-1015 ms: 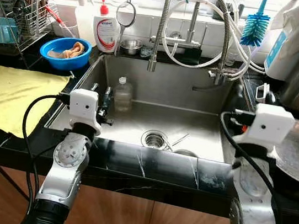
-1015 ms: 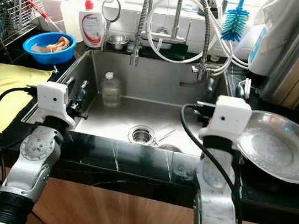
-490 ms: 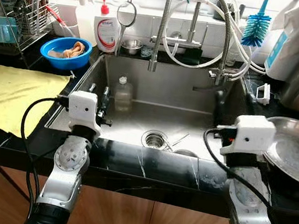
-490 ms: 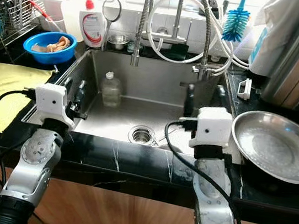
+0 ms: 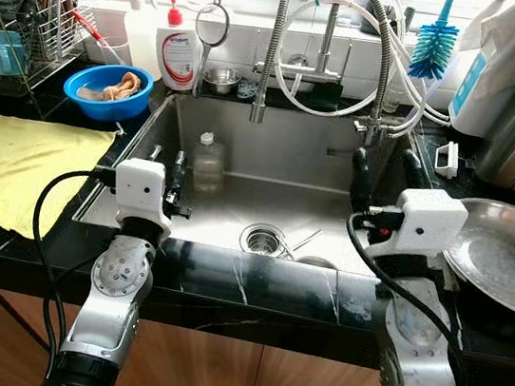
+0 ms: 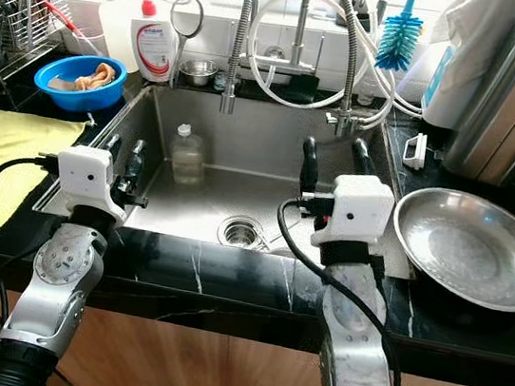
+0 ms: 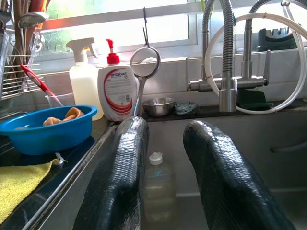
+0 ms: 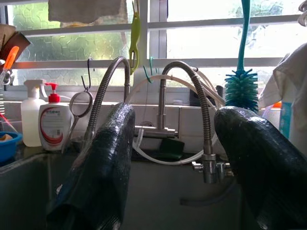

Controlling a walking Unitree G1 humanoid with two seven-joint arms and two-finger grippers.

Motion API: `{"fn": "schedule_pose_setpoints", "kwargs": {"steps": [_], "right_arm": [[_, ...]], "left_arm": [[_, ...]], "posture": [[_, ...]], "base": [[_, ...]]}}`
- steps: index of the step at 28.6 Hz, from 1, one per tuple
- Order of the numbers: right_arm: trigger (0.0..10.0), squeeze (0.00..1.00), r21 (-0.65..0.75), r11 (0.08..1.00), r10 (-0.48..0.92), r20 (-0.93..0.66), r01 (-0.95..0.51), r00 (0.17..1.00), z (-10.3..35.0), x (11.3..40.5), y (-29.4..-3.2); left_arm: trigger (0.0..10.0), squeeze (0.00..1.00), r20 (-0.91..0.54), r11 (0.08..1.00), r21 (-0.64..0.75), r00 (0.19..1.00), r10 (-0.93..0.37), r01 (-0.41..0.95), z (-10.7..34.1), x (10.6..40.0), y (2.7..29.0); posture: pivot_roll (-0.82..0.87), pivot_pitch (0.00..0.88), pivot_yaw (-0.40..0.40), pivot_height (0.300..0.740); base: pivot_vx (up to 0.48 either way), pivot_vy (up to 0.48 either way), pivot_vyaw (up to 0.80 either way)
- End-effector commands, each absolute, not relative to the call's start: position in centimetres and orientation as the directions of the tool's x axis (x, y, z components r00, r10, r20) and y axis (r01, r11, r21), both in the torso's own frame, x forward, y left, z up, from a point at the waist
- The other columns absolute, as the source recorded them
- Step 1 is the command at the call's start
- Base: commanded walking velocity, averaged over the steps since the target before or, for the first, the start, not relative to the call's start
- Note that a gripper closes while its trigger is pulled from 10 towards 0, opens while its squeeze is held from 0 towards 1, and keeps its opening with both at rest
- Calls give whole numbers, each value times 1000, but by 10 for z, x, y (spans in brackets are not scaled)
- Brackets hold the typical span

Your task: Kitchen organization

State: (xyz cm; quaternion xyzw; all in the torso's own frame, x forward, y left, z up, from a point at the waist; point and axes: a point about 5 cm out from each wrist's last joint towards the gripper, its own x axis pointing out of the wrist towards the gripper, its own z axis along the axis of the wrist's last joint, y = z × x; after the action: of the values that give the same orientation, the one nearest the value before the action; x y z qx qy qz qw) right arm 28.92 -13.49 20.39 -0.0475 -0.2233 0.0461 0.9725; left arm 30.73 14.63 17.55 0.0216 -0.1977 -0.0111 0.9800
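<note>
A clear plastic bottle [image 5: 210, 160] with a white cap stands upright in the steel sink [image 5: 292, 150], near its back left corner. My left gripper [image 5: 168, 163] hovers over the sink's left side, open, a little in front of the bottle. In the left wrist view the bottle [image 7: 159, 191] shows in the gap between the two fingers [image 7: 122, 177]. Over the sink's right side my right gripper [image 5: 382, 172] is open and empty, pointing at the faucet hoses [image 8: 163, 96]. A round steel plate [image 5: 507, 257] lies on the right counter beside that arm.
A yellow cloth [image 5: 12, 163] covers the left counter. Behind it are a blue bowl [image 5: 111, 93] and a dish rack [image 5: 23, 16]. Soap bottle [image 5: 178, 47], small steel bowl [image 5: 222, 79], hanging strainer [image 5: 212, 23] and blue brush [image 5: 435, 40] line the back ledge. Cutlery lies by the drain [image 5: 263, 242].
My right arm has swung left, from over the counter by the steel plate to over the sink's right side. The left arm has barely moved.
</note>
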Motion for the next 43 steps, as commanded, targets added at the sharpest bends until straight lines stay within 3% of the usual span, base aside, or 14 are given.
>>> {"fn": "schedule_pose_setpoints", "kwargs": {"steps": [1,18,43], "right_arm": [[10000,0,-98,992,113,435,-78,893,209,289,-133],[10000,0,-85,993,111,395,-84,912,208,293,-127],[10000,0,-59,998,19,382,3,924,208,296,-140]], "left_arm": [[10000,0,407,999,38,913,-12,-4,181,307,150],[10000,0,421,998,58,907,-26,2,184,307,149],[10000,0,427,998,57,903,-47,25,186,307,144]], "posture": [[-127,0,39,740],[-124,0,41,740],[-126,0,38,740]], "base": [[0,480,-775],[0,28,-741],[0,0,-646]]}}
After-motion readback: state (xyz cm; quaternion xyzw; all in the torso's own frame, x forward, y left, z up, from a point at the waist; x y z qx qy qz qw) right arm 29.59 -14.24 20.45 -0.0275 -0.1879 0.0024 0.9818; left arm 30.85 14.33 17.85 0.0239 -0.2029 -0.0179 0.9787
